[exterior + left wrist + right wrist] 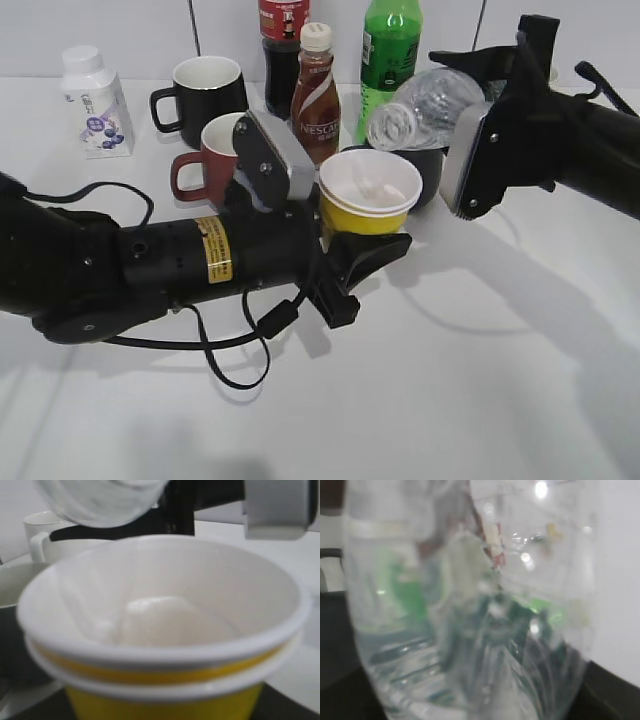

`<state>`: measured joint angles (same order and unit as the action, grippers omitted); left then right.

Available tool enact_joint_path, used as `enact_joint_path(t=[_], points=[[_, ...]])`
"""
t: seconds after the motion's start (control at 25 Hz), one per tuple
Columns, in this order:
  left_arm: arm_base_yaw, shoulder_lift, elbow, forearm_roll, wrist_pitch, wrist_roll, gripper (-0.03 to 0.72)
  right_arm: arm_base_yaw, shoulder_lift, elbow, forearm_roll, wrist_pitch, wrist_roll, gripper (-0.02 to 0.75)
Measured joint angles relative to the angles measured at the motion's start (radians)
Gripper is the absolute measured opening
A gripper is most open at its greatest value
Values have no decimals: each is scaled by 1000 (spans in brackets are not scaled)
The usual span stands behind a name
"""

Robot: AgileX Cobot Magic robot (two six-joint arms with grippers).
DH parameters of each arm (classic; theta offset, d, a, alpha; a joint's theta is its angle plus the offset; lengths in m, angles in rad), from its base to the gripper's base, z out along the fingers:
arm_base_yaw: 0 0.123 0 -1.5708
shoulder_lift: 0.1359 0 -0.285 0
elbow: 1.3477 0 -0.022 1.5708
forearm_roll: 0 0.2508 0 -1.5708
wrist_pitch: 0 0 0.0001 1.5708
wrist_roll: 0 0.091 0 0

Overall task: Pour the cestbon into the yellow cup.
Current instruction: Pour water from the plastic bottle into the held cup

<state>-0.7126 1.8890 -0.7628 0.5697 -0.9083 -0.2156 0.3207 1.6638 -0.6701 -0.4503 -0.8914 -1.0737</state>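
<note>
My left gripper [355, 240] is shut on the yellow cup [368, 192] and holds it above the table. The cup has a white rim and white inside and fills the left wrist view [165, 630]. My right gripper [478, 150] is shut on the cestbon [428, 105], a clear plastic bottle. The bottle is tipped on its side, its open mouth pointing left, just above the cup's far rim. The bottle fills the right wrist view [470, 610], blurred. Its mouth shows at the top of the left wrist view [100, 500]. The bottle's label is hidden by the gripper.
Behind the cup stand a brown Nescafe bottle [315, 95], a bright green bottle [388, 55], a dark cola bottle [282, 45], a black mug [205, 90], a red-brown mug [212, 160] and a small white bottle [97, 102]. A black cable [230, 345] lies under my left arm.
</note>
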Motion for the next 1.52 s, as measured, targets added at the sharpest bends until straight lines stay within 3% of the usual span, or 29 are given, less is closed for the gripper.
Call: enact_joint_path(t=[1.52], points=[[0, 0, 0, 11, 6, 0, 370, 0, 0, 0, 58, 10, -227, 472]])
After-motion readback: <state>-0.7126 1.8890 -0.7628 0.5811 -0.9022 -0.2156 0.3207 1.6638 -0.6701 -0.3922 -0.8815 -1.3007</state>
